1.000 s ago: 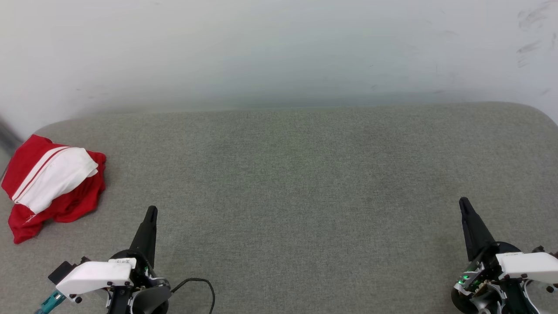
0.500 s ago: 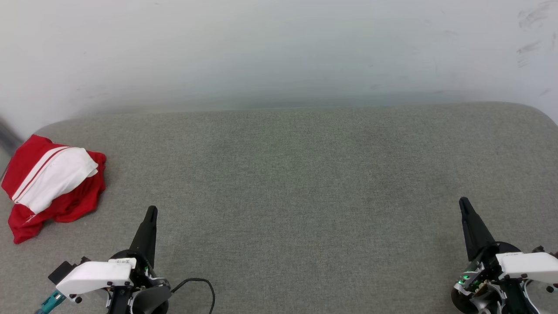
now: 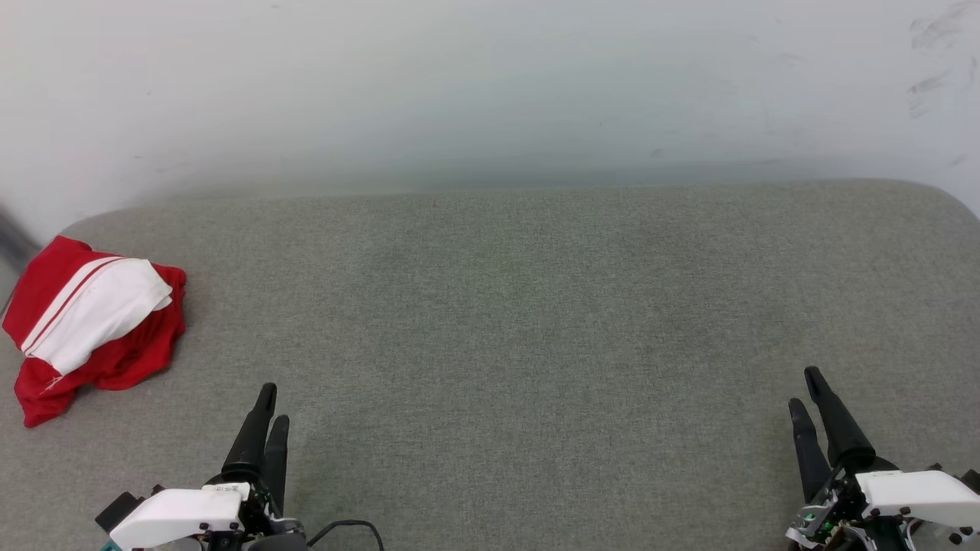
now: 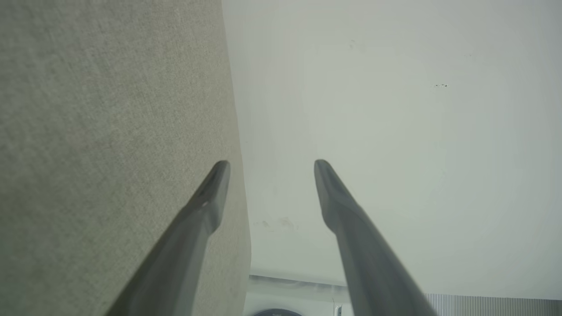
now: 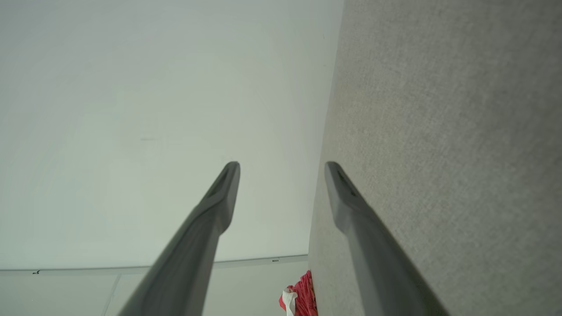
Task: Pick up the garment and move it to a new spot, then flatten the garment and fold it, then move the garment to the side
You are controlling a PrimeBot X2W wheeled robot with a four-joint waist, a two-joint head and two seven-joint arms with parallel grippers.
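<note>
The garment (image 3: 92, 325) lies heaped on the desk (image 3: 536, 306) at its left edge, toward the back corner. Behind the desk, along its whole rear edge, stands the wall (image 3: 490, 84). The left claw (image 3: 273, 404) hangs over the desk's near side, to the right of the garment and nearer the robot, apart from it. The right claw (image 3: 803, 388) hangs over the near side at the opposite end, well apart from the left one, with the desk's middle between them.
</note>
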